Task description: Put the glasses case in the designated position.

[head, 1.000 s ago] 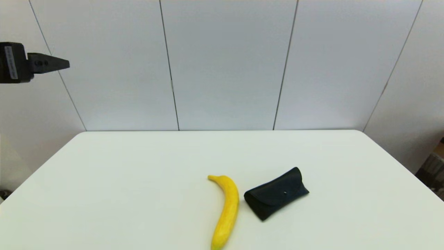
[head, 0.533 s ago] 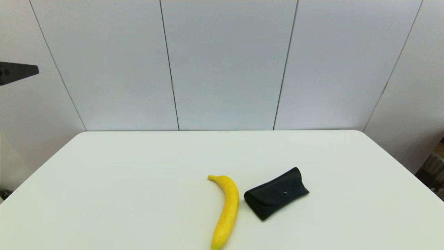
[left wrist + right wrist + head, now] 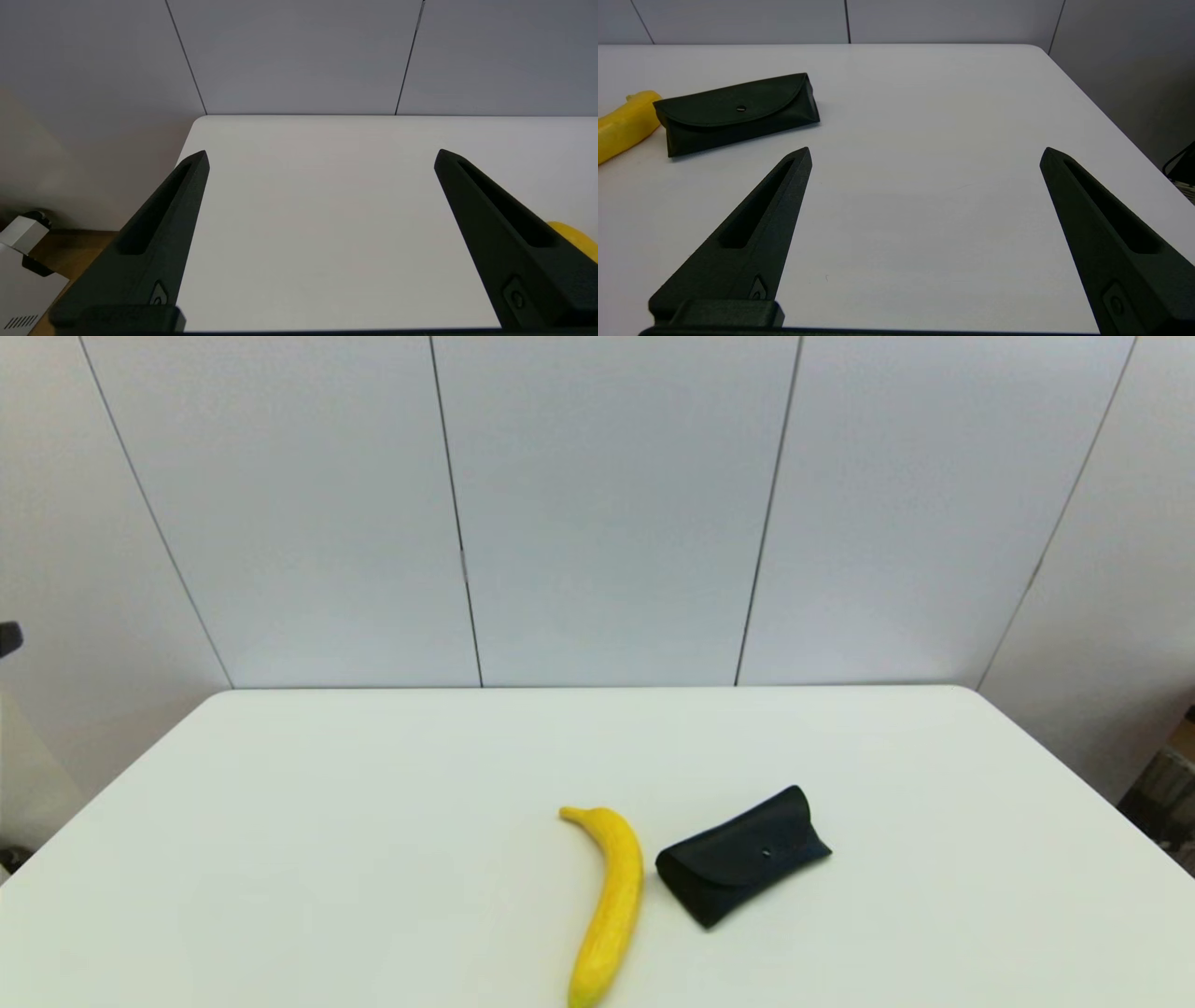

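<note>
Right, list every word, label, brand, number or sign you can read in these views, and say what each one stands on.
None: no readable text in any view.
glasses case: only a plain silver snap, no brand.
banana: no sticker or print.
left gripper: open, small round moulded marks near the base of its fingers, no letters.
right gripper: open, the same marks, no letters.
table and wall panels: blank.
</note>
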